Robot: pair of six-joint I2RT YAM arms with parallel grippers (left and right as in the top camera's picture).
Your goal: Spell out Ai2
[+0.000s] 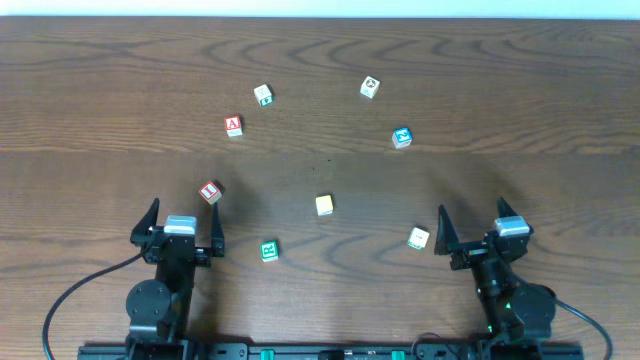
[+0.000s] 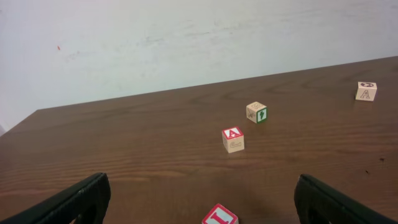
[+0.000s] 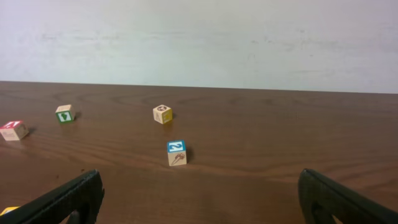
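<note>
A red "A" block sits at mid-left of the wooden table; it also shows in the left wrist view and at the far left of the right wrist view. A red "I" block lies just ahead of my left gripper, at the bottom edge of the left wrist view. A blue "2" block lies at mid-right, ahead of my right gripper, and shows in the right wrist view. Both grippers are open and empty, with the left one in its wrist view and the right in its own.
Other blocks lie around: a green-marked one, a black-marked one at the back, a yellow one, a green one, and a white one beside the right gripper.
</note>
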